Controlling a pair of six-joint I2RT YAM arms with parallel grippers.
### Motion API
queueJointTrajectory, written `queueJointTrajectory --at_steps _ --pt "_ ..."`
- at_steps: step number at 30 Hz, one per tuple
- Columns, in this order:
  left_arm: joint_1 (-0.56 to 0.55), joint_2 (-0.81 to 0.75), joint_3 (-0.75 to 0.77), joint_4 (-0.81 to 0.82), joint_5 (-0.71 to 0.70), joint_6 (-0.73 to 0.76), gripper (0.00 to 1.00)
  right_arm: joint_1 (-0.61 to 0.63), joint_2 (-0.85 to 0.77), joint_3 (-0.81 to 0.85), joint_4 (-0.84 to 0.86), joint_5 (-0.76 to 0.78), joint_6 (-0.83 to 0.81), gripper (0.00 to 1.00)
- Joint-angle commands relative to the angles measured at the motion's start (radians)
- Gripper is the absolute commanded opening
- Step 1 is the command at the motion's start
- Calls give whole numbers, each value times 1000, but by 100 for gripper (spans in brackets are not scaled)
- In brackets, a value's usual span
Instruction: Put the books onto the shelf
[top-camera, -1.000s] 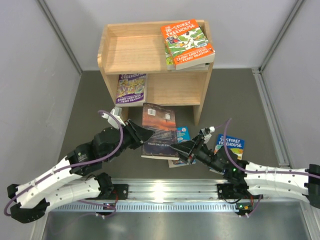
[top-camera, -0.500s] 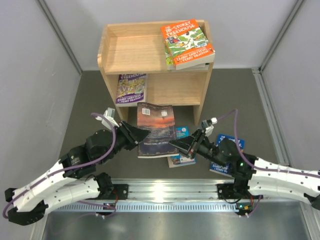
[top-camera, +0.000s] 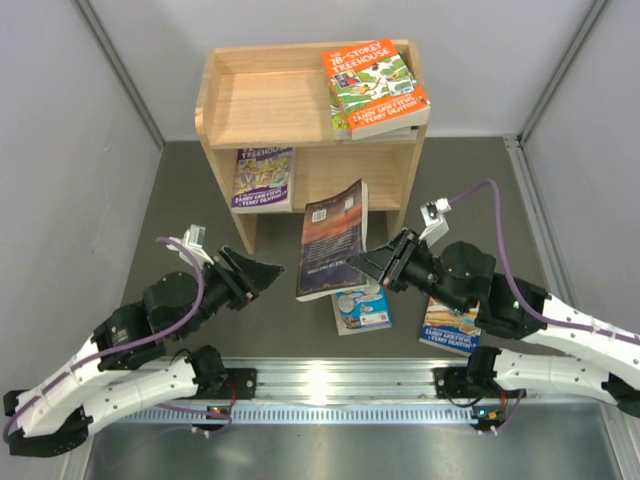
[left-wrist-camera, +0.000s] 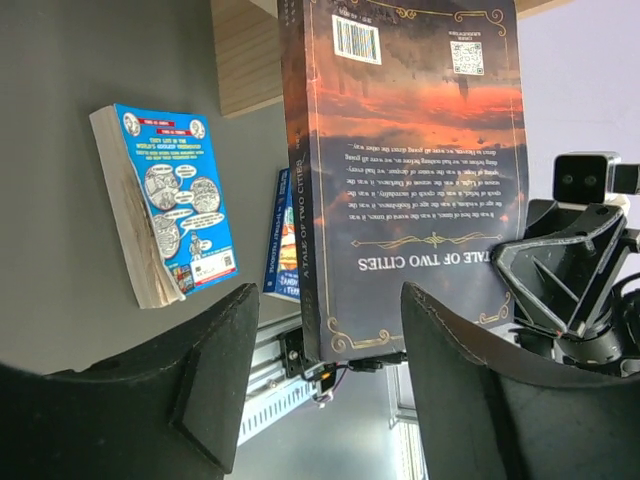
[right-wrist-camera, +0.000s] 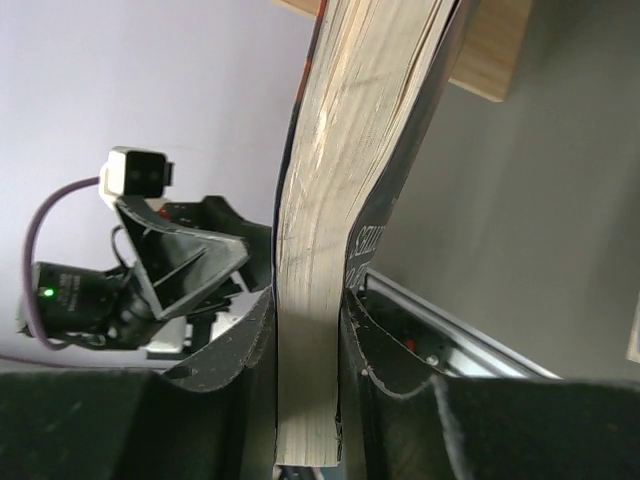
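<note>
Now that the left jaws have let go and drawn back, spread wide, the A Tale of Two Cities paperback (top-camera: 333, 240) is raised on end above the counter (top-camera: 180, 200), clenched by the right jaws alone. It hangs just before the shelf (top-camera: 405, 190), seemingly ready for the lower tier.

Pale grey walls (top-camera: 60, 150) enclose dark tabletop (top-camera: 475, 190).
</note>
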Motion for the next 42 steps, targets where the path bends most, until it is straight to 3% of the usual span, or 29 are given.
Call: queueJointTrajectory --at_steps 1,3,7,9,14,18,24,42 --pt "-5 -12 -3 -66 -34 -25 64 -14 -23 100 94 55 -65 0" --pt "-5 -22 -4 -78 -29 -26 72 -24 -36 97 120 64 -75 0" --pt "-5 -42 -5 -102 -28 -34 77 -55 -74 38 259 84 -59 0" --pt "-5 -46 -1 -113 -28 -37 80 -110 -76 -4 319 52 -11 0" --pt "-5 -54 12 -135 -23 -37 99 -253 -50 -157 627 -118 162 0" --pt "-5 -58 26 -153 -23 -33 99 -339 45 -193 826 -195 259 0" --pt "-3 -83 34 -179 -26 -40 99 -369 208 -174 1083 -252 342 0" --pt "-3 -115 20 -213 -34 -43 99 -380 357 -5 1114 -221 290 0"
